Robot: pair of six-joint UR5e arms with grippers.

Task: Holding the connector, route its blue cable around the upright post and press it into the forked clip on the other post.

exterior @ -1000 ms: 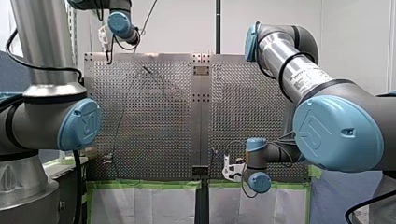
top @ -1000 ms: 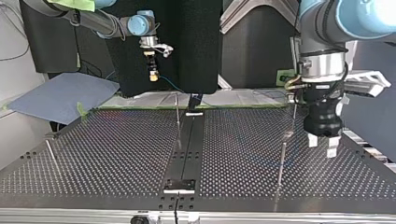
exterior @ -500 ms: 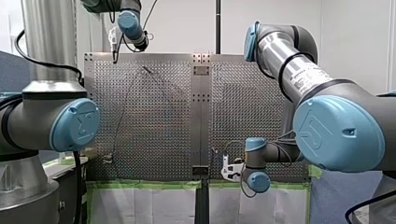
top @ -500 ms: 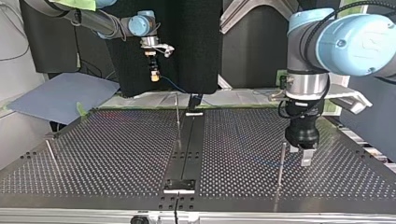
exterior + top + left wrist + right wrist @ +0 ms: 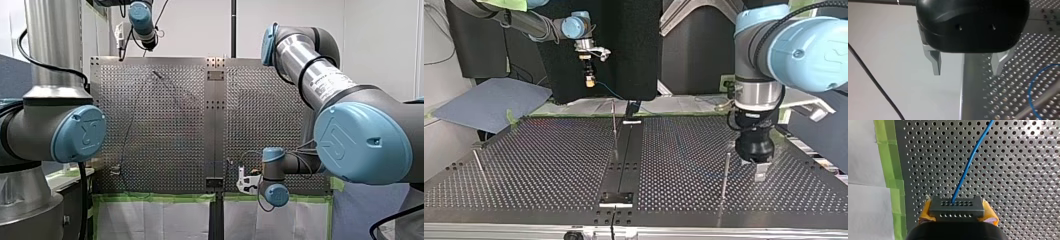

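Observation:
In the right wrist view my right gripper (image 5: 957,214) is shut on a black connector (image 5: 956,206), squeezed between yellow pads (image 5: 926,212). A blue cable (image 5: 971,161) runs out of it over the perforated plate. The top view shows this gripper (image 5: 588,80) high at the far left with the cable (image 5: 606,91) trailing off. My left gripper (image 5: 752,169) hangs open just above the plate, beside a thin upright post (image 5: 724,174). Its metal fingers (image 5: 936,62) hold nothing, with a loop of blue cable (image 5: 1032,86) beside them. Another post (image 5: 614,125) stands mid-table.
A third thin post (image 5: 478,165) stands at the top view's left edge. A dark centre strip (image 5: 626,155) splits the perforated table. Green tape (image 5: 895,182) lines the plate's edge under my right gripper. A blue cloth (image 5: 489,102) lies beyond the table's far left corner.
In the top view my left gripper has swung and sunk toward the near right post, staying open. My right gripper still holds the connector in much the same place.

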